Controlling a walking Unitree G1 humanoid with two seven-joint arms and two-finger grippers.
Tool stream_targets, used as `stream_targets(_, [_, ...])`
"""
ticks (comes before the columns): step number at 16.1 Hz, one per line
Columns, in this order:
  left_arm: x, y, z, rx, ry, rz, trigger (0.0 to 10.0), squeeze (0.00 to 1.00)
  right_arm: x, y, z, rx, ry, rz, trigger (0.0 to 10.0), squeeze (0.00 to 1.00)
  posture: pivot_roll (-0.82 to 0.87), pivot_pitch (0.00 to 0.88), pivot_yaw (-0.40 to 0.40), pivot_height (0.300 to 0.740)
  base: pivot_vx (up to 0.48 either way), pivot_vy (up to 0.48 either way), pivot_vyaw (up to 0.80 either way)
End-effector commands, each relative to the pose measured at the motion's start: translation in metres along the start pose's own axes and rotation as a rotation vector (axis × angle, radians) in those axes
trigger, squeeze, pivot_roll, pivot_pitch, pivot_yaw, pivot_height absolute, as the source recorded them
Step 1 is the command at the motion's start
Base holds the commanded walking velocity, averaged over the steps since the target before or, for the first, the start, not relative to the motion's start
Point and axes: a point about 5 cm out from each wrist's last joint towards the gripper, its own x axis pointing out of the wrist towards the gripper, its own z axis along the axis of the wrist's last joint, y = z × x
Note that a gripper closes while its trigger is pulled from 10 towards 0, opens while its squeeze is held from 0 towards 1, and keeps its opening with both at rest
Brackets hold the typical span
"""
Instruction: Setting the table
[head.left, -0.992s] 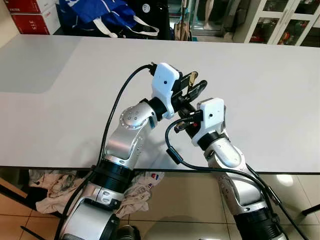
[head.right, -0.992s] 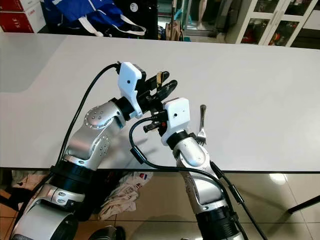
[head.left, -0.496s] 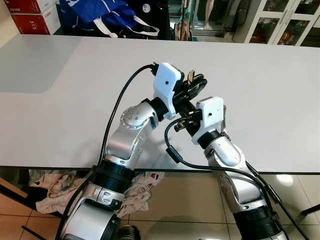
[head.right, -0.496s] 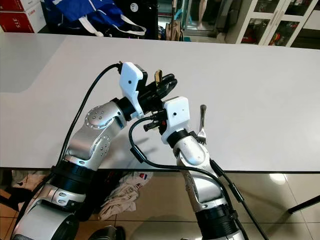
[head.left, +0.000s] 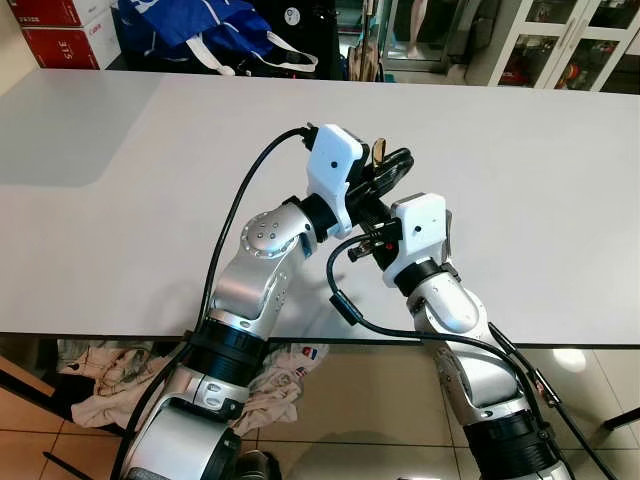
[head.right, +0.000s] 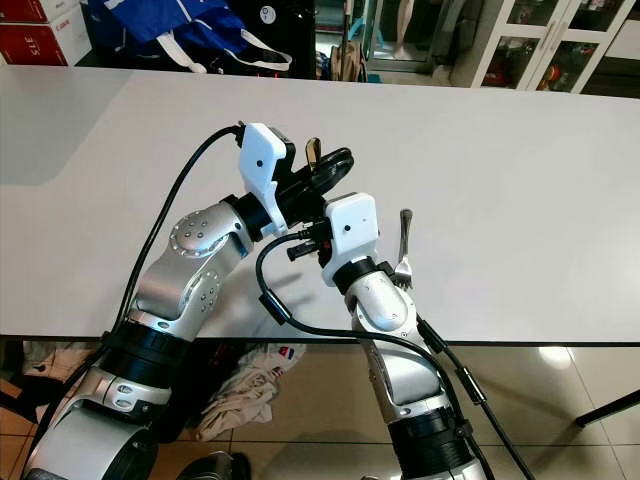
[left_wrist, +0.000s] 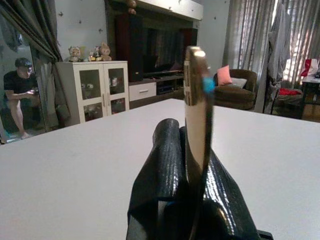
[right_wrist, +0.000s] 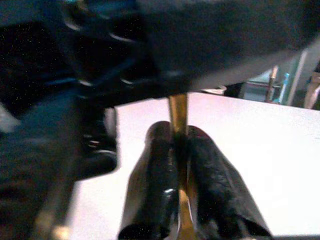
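While both arms are raised close together above the near edge of the white table (head.left: 120, 200), the step in hand appears to be a cutlery handover or regrasp. Next, one piece must be lowered flat onto the table. Glass-fronted cabinets (head.left: 560, 45) and a blue bag (head.left: 190, 25) stand beyond. The left gripper (left_wrist: 192, 165) is clenched on a gold utensil handle (left_wrist: 196, 100); the right gripper (right_wrist: 176, 175) pinches the same utensil.
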Motion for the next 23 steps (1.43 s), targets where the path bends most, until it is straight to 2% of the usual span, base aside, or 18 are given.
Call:
stream_targets(1, [0.002, 0.004, 0.017, 0.029, -0.064, 0.005, 0.0, 0.00, -0.007, -0.018, -0.018, 0.000, 0.093, -0.097, 10.0, 1.00, -0.03, 0.059, 0.010, 0.740, 0.000, 0.000, 0.00])
stream_targets(9, [0.002, 0.005, 0.015, 0.048, -0.050, 0.009, 0.0, 0.00, -0.007, -0.018, -0.019, -0.006, 0.087, -0.102, 10.0, 1.00, -0.03, 0.063, 0.011, 0.740, 0.000, 0.000, 0.00])
stream_targets(14, [0.000, 0.005, 0.011, 0.058, -0.039, 0.008, 0.0, 0.00, -0.006, -0.028, -0.012, -0.061, 0.053, -0.163, 10.0, 1.00, -0.03, 0.053, 0.013, 0.740, 0.000, 0.000, 0.00])
stream_targets(23, [0.000, 0.012, 0.009, 0.106, -0.023, 0.014, 0.0, 0.00, -0.015, -0.038, -0.021, -0.096, 0.084, -0.202, 10.0, 1.00, -0.03, 0.036, 0.020, 0.740, 0.000, 0.000, 0.00])
